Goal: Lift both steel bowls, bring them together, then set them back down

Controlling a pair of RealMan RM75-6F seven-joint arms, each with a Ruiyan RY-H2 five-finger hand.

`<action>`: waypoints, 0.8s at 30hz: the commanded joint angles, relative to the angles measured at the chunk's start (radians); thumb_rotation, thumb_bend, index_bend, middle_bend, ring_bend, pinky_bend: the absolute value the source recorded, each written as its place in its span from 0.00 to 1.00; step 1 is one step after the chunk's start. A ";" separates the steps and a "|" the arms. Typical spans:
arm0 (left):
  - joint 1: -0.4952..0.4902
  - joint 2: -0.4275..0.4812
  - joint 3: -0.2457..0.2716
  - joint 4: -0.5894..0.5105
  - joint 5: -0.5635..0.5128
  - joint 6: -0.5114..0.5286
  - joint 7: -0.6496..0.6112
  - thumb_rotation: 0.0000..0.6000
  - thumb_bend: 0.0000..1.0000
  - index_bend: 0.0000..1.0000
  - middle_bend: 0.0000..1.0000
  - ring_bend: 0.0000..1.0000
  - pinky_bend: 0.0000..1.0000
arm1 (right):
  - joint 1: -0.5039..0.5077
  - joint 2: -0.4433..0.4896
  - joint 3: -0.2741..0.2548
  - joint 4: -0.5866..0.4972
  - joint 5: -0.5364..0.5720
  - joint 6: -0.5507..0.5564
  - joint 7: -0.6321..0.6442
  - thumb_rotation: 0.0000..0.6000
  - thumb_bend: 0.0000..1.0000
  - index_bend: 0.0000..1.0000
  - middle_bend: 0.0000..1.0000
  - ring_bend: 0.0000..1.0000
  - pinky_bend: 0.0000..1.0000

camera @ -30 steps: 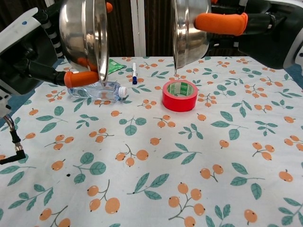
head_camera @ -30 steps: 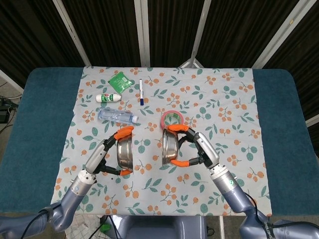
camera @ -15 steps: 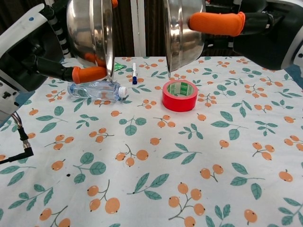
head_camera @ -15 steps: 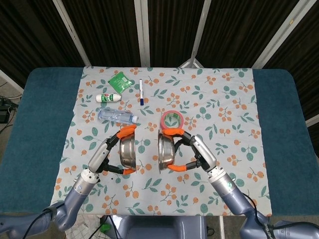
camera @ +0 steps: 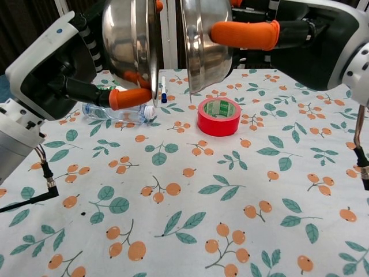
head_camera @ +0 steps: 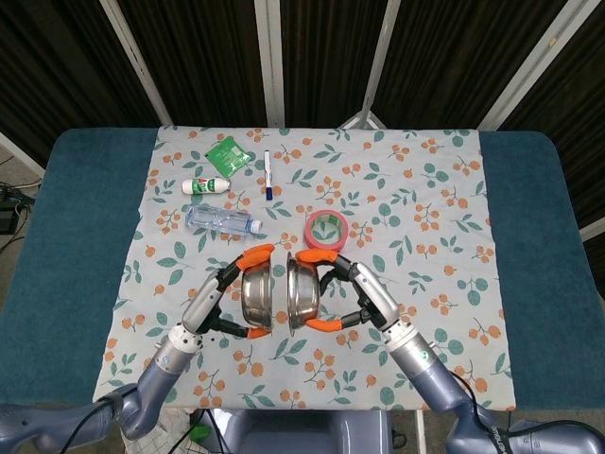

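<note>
My left hand (head_camera: pixel 219 301) holds the left bowl (head_camera: pixel 256 302) on edge, orange-tipped fingers (camera: pixel 130 97) hooked over its rim top and bottom. My right hand (head_camera: pixel 352 293) grips the right bowl (head_camera: pixel 301 295) the same way, one finger (camera: pixel 244 34) lying across its rounded back. Both bowls are up off the cloth (head_camera: pixel 425 236), tilted so their open faces look at each other, rims close with a thin gap between them; from the head view I cannot tell whether they touch.

Just behind the right bowl lies the red tape roll (camera: pixel 219 116), flat on the cloth, close under where I hold the bowls. Behind my left hand a clear water bottle (head_camera: pixel 223 221) lies on its side, partly hidden by my fingers in the chest view. Farther back sit a small white bottle (head_camera: pixel 206 186), a green packet (head_camera: pixel 227 156) and a pen (head_camera: pixel 267 174), well apart from the bowls. The cloth covers a blue table (head_camera: pixel 66 246).
</note>
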 commanded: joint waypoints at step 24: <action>-0.038 -0.090 -0.022 0.116 0.036 0.073 0.063 1.00 0.09 0.31 0.21 0.15 0.33 | -0.008 0.043 0.008 -0.032 0.008 0.002 0.024 1.00 0.29 0.75 0.45 0.56 0.52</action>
